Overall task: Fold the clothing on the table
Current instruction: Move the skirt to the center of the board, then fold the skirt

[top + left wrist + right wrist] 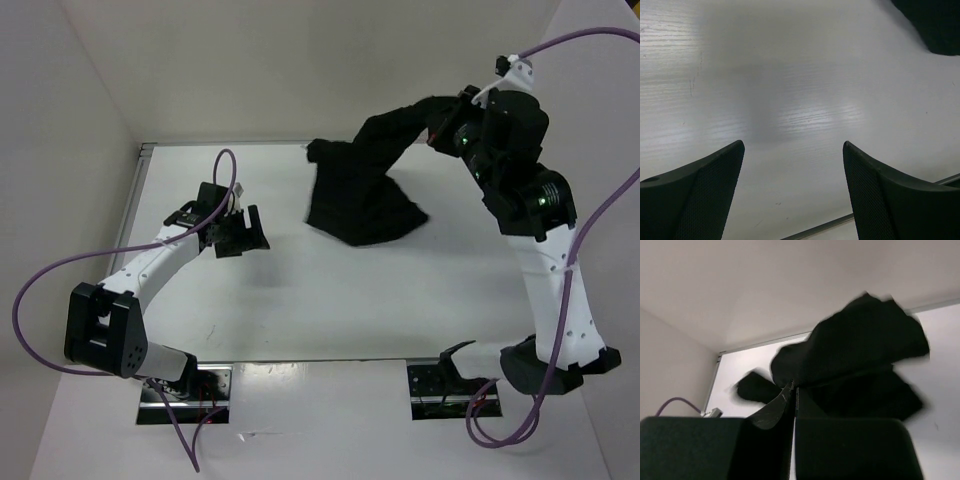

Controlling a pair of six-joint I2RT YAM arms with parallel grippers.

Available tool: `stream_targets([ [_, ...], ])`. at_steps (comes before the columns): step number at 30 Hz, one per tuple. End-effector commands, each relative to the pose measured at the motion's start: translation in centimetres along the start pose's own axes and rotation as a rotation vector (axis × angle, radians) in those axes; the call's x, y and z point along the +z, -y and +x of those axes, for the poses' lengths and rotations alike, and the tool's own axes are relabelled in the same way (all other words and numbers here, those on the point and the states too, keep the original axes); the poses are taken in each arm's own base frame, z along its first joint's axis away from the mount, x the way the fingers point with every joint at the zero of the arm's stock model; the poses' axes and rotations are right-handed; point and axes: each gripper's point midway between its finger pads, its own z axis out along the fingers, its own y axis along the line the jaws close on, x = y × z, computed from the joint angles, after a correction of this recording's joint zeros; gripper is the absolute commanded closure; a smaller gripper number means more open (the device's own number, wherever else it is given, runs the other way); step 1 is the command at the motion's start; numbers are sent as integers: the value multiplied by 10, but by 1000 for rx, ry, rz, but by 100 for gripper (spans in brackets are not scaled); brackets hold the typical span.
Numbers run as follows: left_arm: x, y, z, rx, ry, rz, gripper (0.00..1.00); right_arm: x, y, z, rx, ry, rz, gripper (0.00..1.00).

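So, right claw [447,120] [792,395]: clamped down tight on an edge of the clothing [362,190]. On my wrist feed the two fingers [850,450] sit pressed together with black cloth right at their tips.
Clothing: one end is lifted off the table [350,300] and stretched up toward the right claw at the far right. The rest slopes down and lies in a crumpled heap on the far middle of the table.
Clothing shape: bunched and rumpled, no neat fold that I can make out. It looks blurry on the right wrist feed [860,350].
Left claw [240,232] [793,145]: spread wide, nothing between the fingers [700,200], just bare table [790,75] under it.
Left claw position: over the left half of the table, well apart from the clothing. Only a dark corner of it [935,25] peeks into the top right of my left wrist feed.
Cables [40,280]: purple, looping off both arms.
Walls [300,60]: plain white, around the table.
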Motion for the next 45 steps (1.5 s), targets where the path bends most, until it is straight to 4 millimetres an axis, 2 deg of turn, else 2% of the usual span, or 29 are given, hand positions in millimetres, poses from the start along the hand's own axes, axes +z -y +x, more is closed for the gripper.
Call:
stream_targets([
  [1, -4, 0, -11, 33, 27, -6, 14, 30, 40, 37, -6, -73, 162, 100],
  [2, -2, -2, -8, 31, 18, -10, 14, 32, 59, 40, 14, -85, 219, 100],
  [4, -3, -4, -3, 29, 9, -14, 14, 35, 96, 76, 2, -208, 336, 100],
  [5, -3, -5, -4, 29, 14, -24, 14, 35, 124, 98, -2, -259, 441, 100],
  [6, -6, -7, -4, 29, 18, -32, 14, 26, 141, 117, -22, -324, 514, 95],
  [7, -4, -9, 0, 27, 9, -37, 14, 18, 160, 128, -28, -356, 593, 87],
  [8, -4, -9, 0, 27, 8, -37, 14, 10, 175, 138, -32, -379, 665, 72],
  [9, -4, -9, 0, 27, 8, -37, 14, 1, 200, 150, -36, -399, 775, 57],
  [10, -4, -9, 0, 27, 8, -37, 14, -8, 209, 159, -53, -428, 820, 43],
  [11, -4, -9, 0, 27, 8, -37, 14, -12, 213, 158, -52, -414, 840, 35],
  [12, -4, -9, 0, 27, 8, -37, 14, -18, 211, 154, -45, -396, 831, 30],
  [14, -3, -7, -1, 36, 0, -27, 14, -15, 201, 152, -27, -382, 762, 29],
  [15, -3, -5, 0, 36, -5, -16, 14, -10, 187, 156, -7, -414, 668, 29],
  [17, 1, -3, 0, 43, -21, -7, 14, 2, 170, 166, 31, -442, 561, 29],
  [18, 0, 2, -6, 47, -6, 10, 14, 6, 165, 179, 48, -480, 520, 29],
  [19, 2, 6, -11, 50, 2, 28, 16, 13, 151, 197, 86, -552, 435, 31],
  [20, 7, 5, -11, 49, -2, 26, 19, 19, 149, 213, 101, -585, 402, 35],
  [21, 15, 6, -12, 49, -8, 35, 27, 23, 146, 223, 124, -612, 381, 36],
  [23, 23, 7, -15, 47, -20, 40, 33, 28, 135, 257, 152, -704, 331, 38],
  [24, 29, 2, -13, 42, -34, 18, 34, 32, 132, 266, 153, -711, 324, 39],
  [27, 51, -25, -4, 12, -86, -112, 42, 32, 122, 308, 158, -811, 296, 42],
  [28, 50, -33, -5, 2, -76, -158, 43, 30, 126, 328, 167, -861, 311, 43],
  [31, 50, -45, 7, -51, -97, -219, 49, 28, 115, 356, 177, -935, 276, 46],
  [32, 49, -46, 10, -52, -99, -221, 51, 26, 118, 369, 178, -963, 294, 46],
  [33, 45, -47, 10, -62, -86, -225, 51, 24, 113, 378, 169, -988, 278, 47],
  [36, 39, -55, 15, -63, -102, -275, 51, 24, 113, 396, 170, -1031, 287, 47],
  [40, 32, -61, 31, -85, -136, -295, 51, 13, 112, 426, 127, -1114, 302, 47],
  [43, 27, -69, 46, -87, -159, -319, 51, 11, 117, 441, 124, -1149, 327, 47],
  [45, 27, -71, 50, -88, -170, -325, 51, 13, 118, 444, 123, -1151, 329, 47],
])
